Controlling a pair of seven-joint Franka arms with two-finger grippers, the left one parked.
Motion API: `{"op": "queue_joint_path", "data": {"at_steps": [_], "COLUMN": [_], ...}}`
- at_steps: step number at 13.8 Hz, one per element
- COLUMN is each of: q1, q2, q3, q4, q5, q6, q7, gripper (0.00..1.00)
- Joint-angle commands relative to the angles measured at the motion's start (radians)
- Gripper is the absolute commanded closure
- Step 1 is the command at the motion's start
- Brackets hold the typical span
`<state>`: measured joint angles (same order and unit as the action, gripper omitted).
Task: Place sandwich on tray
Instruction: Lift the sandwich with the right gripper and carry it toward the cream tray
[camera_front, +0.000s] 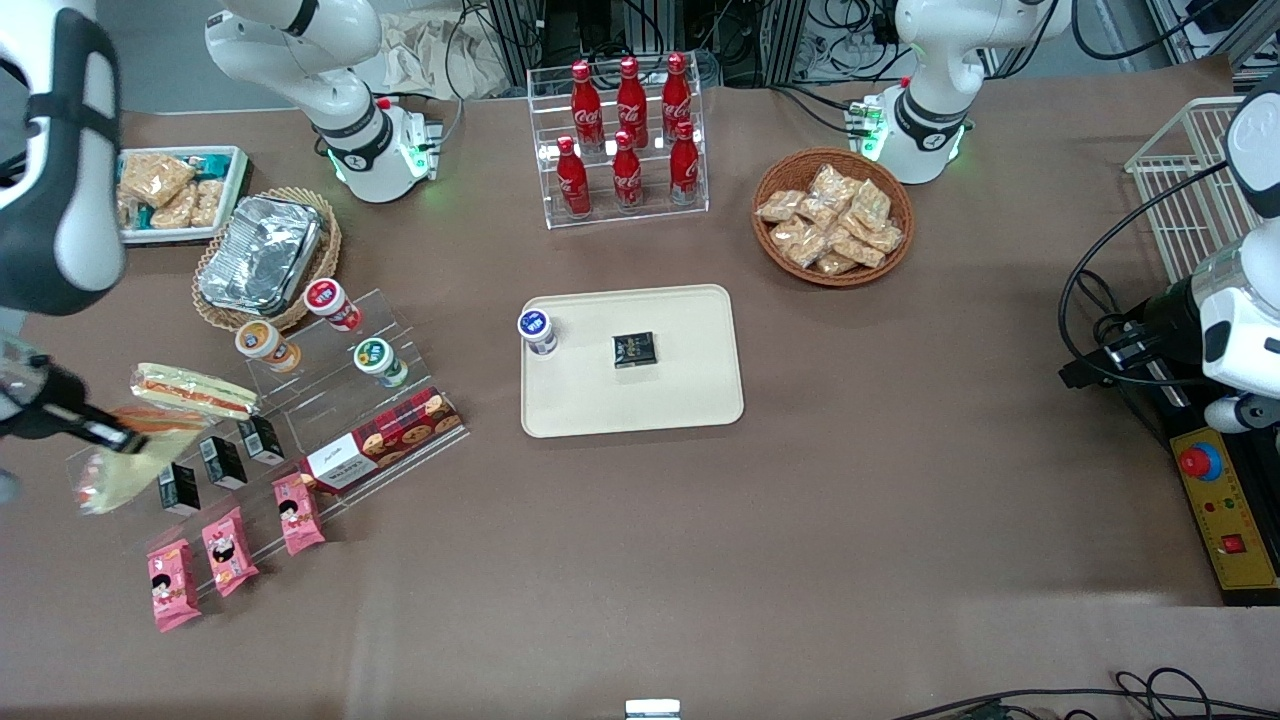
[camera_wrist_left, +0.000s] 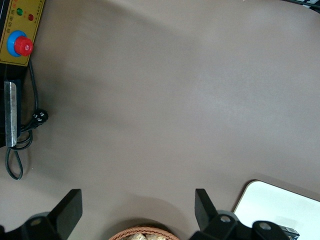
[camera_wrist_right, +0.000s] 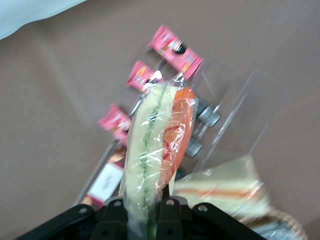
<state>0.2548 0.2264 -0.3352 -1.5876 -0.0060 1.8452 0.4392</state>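
Observation:
My right gripper (camera_front: 100, 432) (camera_wrist_right: 142, 212) is shut on the sandwich (camera_front: 125, 470) (camera_wrist_right: 155, 145), a clear-wrapped wedge of pale bread with an orange and green filling. It holds the wedge lifted above the clear acrylic shelf (camera_front: 300, 400) at the working arm's end of the table. The beige tray (camera_front: 680, 400) lies flat in the middle of the table, toward the parked arm from the gripper. A blue-lidded cup (camera_front: 537, 331) and a small black packet (camera_front: 634, 349) sit on the tray.
A longer flat sandwich (camera_front: 192, 390) (camera_wrist_right: 225, 187) lies on the shelf beside the gripper, with cups, black boxes, a biscuit box (camera_front: 380, 440) and pink packets (camera_front: 230, 550). A foil container (camera_front: 260, 255), cola rack (camera_front: 625, 140) and snack basket (camera_front: 832, 218) stand farther from the camera.

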Motion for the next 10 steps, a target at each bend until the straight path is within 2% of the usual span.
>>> {"op": "queue_joint_path", "data": {"at_steps": [1,5,7,10], "q1": [0.111,0.283,0.369,0.444], "q2": [-0.002,0.024,0.050,0.085], "q3": [-0.007,-0.008,-0.008,-0.008], "q4": [-0.006,-0.006,-0.006,-0.006], "q5": [0.018,0.008,0.005,0.006], "q6": [-0.023,-0.009,0.018,0.113], "q7": [0.153,0.188,0.103,-0.019], "gripper": [1.00,1.00,1.00,1.00]}}
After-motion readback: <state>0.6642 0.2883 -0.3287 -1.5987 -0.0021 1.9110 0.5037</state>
